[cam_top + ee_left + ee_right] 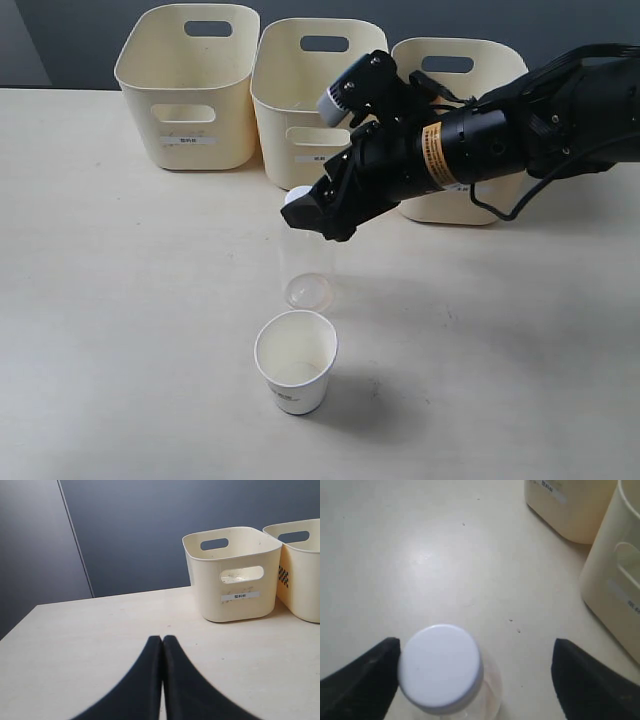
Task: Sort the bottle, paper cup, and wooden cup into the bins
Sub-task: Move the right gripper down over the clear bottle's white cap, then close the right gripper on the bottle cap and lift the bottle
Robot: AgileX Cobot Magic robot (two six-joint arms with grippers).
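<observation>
R gripper (322, 215) hangs over the bottle (305, 262), jaws spread wide w/ nothing clamped; in the R wrist view one black fingertip (367, 672) sits just beside the white cap (440, 667), maybe touching, can't tell, while the other fingertip (592, 680) is well apart from it. The bottle stands upright on the table (120, 330), clear body faint in the exterior view, cap just at the gripper's lower edge. Paper cup (295, 362) stands upright just in front of the bottle, nearer the camera, open end up, dark print near base; close to the bottle but whether touching can't tell. L gripper (162, 645) is off on its own, fingers pressed together w/ nothing between them, high over bare tabletop, pointing toward the bins. 3 cream bins in a row at the back of the table: L bin (190, 85), middle bin (300, 120), R bin (465, 130) partly hidden behind the R arm (500, 140). Each front w/ visible label strip on L and middle; R bin's front mostly blocked. Wooden cup not seen in any view.
</observation>
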